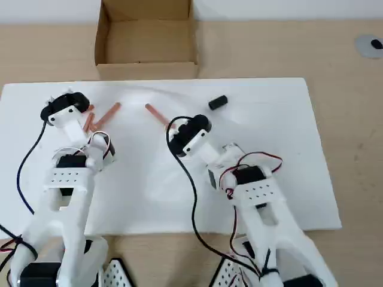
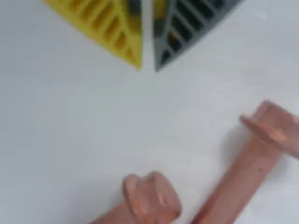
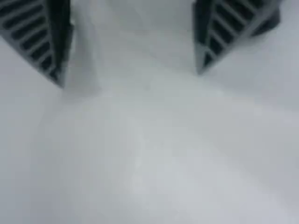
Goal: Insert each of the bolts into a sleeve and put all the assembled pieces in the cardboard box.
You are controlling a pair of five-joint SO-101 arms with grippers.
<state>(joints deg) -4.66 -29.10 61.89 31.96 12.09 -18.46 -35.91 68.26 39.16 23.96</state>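
Clenched on nothing at the left gripper, with yellow finger and grey finger all but tip to tip over bare white sheet. Near those tips but apart from them, a first bolt, copper-pink, lying flat with its round head toward the camera. Close beside it, a second bolt of the same colour, flanged head at the end of a long shank, also flat on the sheet. Released at the right gripper, with two dark ribbed fingers spread wide and blank sheet between them. Seen from above, left arm on the left part of the sheet, wrist just beside the first and second bolts. Right arm nearer the middle, wrist head close to the near end of a third bolt lying diagonally on the sheet. To the right of that bolt and well apart from all three, a black sleeve on its side. Past the sheet's far edge, the cardboard box, open-topped, on the wooden table. At the table's far right corner, a small grey disc.
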